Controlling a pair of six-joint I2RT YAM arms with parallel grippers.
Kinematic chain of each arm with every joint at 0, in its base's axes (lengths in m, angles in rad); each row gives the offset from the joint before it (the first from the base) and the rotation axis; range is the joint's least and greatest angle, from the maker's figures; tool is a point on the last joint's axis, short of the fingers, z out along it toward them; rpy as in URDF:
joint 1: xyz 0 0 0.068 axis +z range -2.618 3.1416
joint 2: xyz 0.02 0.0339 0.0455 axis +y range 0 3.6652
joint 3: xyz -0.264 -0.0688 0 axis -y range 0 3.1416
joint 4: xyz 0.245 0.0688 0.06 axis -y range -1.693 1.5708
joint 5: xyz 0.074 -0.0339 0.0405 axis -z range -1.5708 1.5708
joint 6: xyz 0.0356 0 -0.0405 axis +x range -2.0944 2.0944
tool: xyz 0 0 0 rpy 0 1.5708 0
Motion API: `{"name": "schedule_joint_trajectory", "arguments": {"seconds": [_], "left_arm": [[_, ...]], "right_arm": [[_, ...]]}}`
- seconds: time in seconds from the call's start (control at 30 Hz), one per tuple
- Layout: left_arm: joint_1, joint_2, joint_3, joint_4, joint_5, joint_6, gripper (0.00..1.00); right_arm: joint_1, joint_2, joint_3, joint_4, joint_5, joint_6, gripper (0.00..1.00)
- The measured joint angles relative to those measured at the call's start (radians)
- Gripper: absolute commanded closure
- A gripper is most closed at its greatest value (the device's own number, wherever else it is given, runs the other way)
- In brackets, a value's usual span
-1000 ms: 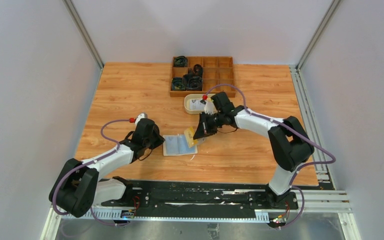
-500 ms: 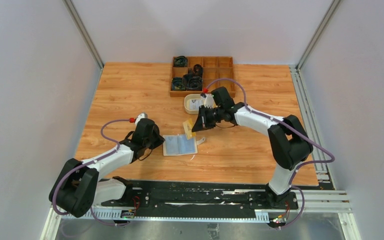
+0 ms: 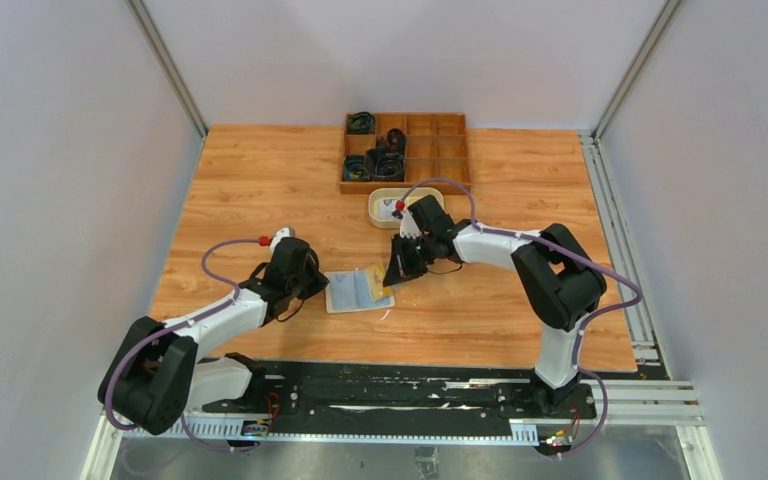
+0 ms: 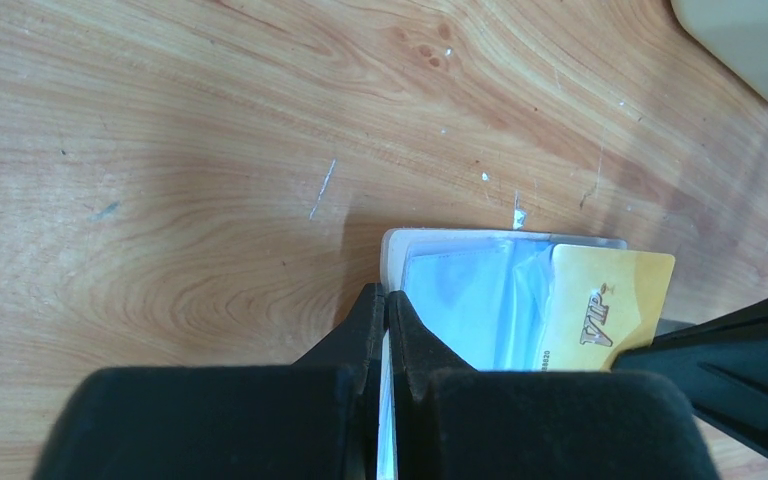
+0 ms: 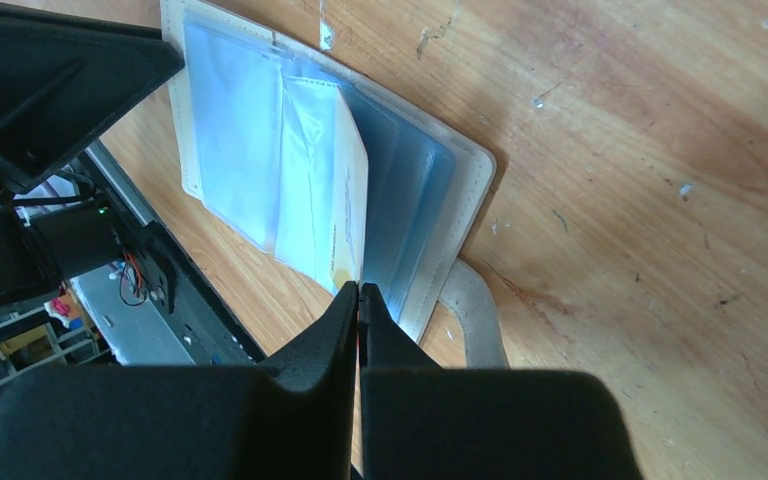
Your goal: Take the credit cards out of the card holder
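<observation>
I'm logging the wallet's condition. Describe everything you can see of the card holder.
The card holder lies open and flat on the wooden table between the arms. Its cover looks pale beige with rounded corners; inside are clear, bluish plastic sleeves. A closure tab sticks out from one side. The left gripper is shut on its edge, and the right gripper pinches a yellow VIP card over its other half.

Wooden surface (image 3: 260, 180) carrying three things.
A cream dish (image 3: 372, 208) sits past the middle. A divided wooden tray (image 3: 448, 150) lies just beyond the dish, and the open holder (image 3: 348, 291) lies flat nearer than the dish, slightly left.
</observation>
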Motion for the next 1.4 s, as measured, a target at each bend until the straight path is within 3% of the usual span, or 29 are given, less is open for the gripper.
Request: {"name": "schedule_joint_trajectory", "arguments": {"seconds": [0.67, 0.87, 1.07, 1.2, 1.4], "left_arm": [[0.0, 0.0, 0.003, -0.027, 0.0, 0.01, 1.0], [0.0, 0.0, 0.003, -0.03, -0.002, 0.012, 1.0], [0.0, 0.0, 0.003, -0.035, -0.004, 0.014, 1.0], [0.0, 0.0, 0.003, -0.034, -0.004, 0.014, 1.0], [0.0, -0.001, 0.003, -0.034, -0.004, 0.015, 1.0]], "right_arm": [[0.017, -0.074, 0.101, -0.309, 0.394, -0.169, 1.0], [0.004, -0.13, 0.144, -0.351, 0.408, -0.227, 1.0], [-0.148, -0.184, 0.288, -0.317, 0.258, -0.219, 1.0], [-0.248, -0.15, 0.402, -0.279, 0.202, -0.176, 1.0], [-0.286, -0.025, 0.494, -0.253, 0.169, -0.101, 1.0]]}}
